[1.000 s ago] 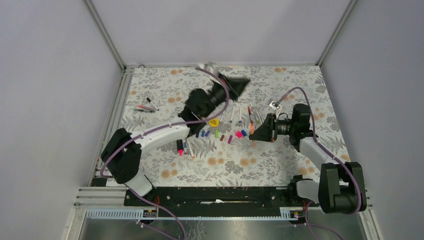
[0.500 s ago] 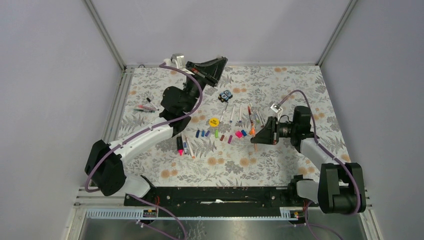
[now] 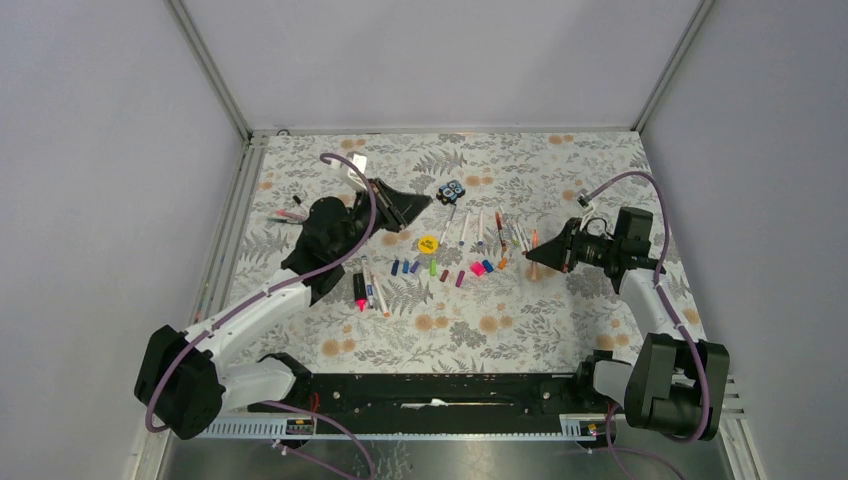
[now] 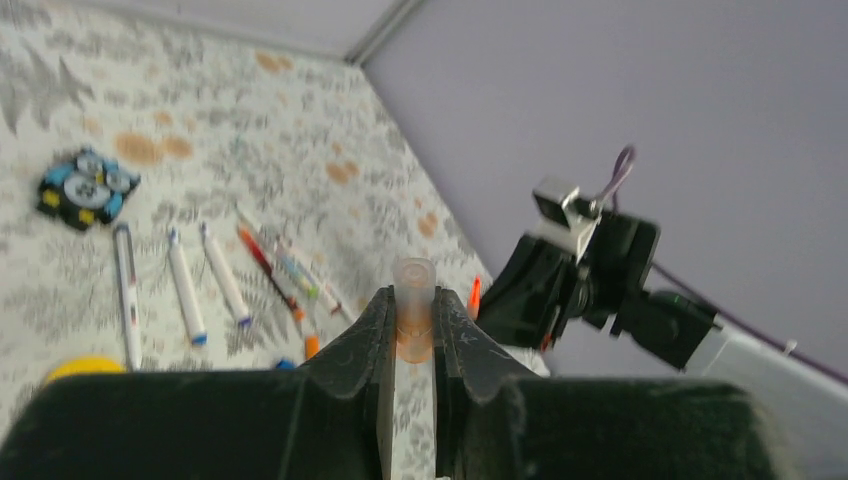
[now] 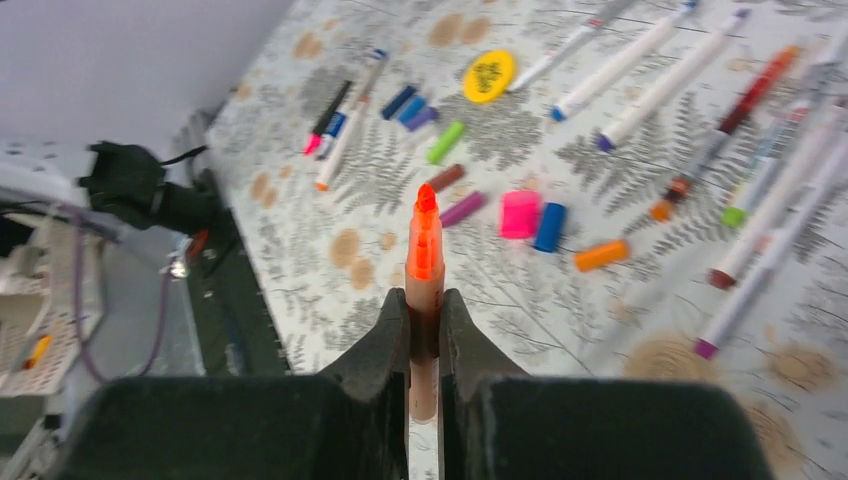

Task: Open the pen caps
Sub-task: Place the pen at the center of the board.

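Right hand (image 5: 424,300) grips orange pen (image 5: 424,240), left hand (image 4: 414,302) cap (image 4: 414,278).

Black-and-blue block (image 4: 87,187) with two circles: on floral tablecloth (image 4: 300,130), right of and beyond left fingers (image 4: 365,338). Yellow disc (image 4: 85,368): nearer.

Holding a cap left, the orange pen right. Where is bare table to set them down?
Bare: the near strip of the table between the loose caps and the base rail, and the far right corner beyond the pen row. Crowded: the centre, around the yellow disc.
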You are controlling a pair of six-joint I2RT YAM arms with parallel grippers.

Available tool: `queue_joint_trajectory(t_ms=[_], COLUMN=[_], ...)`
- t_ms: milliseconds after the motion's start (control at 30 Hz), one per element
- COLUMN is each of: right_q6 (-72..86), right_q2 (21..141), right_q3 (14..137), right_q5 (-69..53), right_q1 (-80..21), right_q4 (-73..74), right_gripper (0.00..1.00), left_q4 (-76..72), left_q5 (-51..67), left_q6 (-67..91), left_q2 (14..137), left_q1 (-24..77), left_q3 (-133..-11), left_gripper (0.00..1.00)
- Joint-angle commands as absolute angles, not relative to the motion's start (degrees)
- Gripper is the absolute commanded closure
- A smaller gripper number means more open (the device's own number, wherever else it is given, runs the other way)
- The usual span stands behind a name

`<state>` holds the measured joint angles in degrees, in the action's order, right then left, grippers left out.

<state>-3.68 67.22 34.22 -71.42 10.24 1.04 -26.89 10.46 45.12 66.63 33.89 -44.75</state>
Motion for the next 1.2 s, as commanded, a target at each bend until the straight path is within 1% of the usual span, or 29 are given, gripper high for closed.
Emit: queue_joint_trajectory(t_ms=[0, 233, 333, 467, 667, 833, 967, 1167], right_q6=[-11.8, -12.0, -12.0, -11.8, -11.1, -11.0, -11.5, -12.1], right_q2=[66.0, 65.8, 66.5, 68.1, 71.9, 78.5, 86.7, 96.3], right_q3=[36.9, 37.0, 37.2, 37.7, 38.8, 42.5, 47.8, 54.7], right_q5=[-59.2, -52.5, -50.0, -44.7, -38.6, -37.4, -37.8, -39.2], right_q1=[10.4, 10.8, 10.9, 10.9, 11.0, 10.9, 10.9, 10.9], right_q4=[9.2, 9.2, 9.2, 9.1, 8.7, 9.9, 13.5, 19.1], right_gripper=[1.00, 0.96, 0.96, 0.93, 0.93, 0.93, 0.92, 0.87], left_q4=[-20.9, -18.8, -17.1, -13.7, -8.6, -7.2, -7.2, -7.2], left_q5=[16.3, 22.2, 19.1, 13.9, 9.0, 6.9, 6.4, 6.2], left_q6=[46.6, 49.0, 47.6, 45.9, 44.4, 43.7, 43.8, 43.6], left_q2=[64.7, 68.8, 71.2, 75.7, 83.9, 88.2, 90.1, 90.9], left_q1=[33.7, 34.9, 38.6, 44.1, 49.9, 52.5, 53.4, 53.6], left_q3=[-41.7, -38.7, -39.3, -41.8, -46.9, -49.4, -49.5, -48.9], left_gripper=[1.00, 1.00, 1.00, 1.00, 1.00, 1.00, 1.00, 1.00])
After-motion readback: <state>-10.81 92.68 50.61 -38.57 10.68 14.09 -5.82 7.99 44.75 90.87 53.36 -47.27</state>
